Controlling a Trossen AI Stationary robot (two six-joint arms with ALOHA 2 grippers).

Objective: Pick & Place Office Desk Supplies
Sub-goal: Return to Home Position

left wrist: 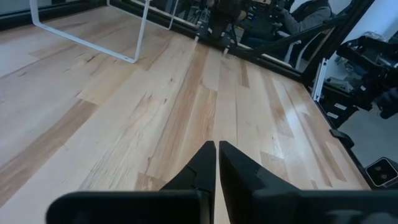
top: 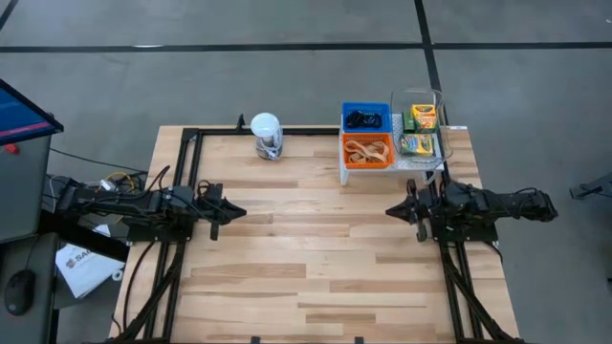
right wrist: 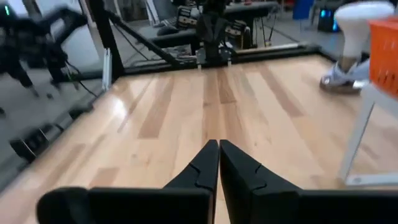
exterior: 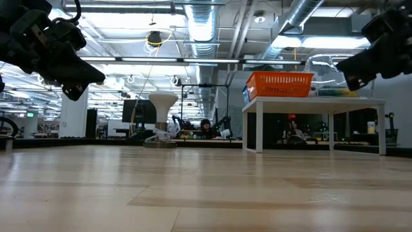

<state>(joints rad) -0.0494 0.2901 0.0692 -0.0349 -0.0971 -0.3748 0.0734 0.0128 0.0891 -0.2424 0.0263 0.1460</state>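
Wood-plank table (top: 316, 268) (faint sheen), clear plastic bin (top: 440, 103), cardboard crayon boxes (top: 422, 118)

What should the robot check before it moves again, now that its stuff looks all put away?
1. Left gripper: jaws shut, holding nothing. ok
2. Right gripper: jaws shut, holding nothing. ok
3. Crayon boxes lie inside the clear bin on the shelf. ok
4. Rubber bands lie in the orange basket. ok
5. Black clips lie in the blue basket. ok
6. Lamp stands on the table, apart from both arms. ok
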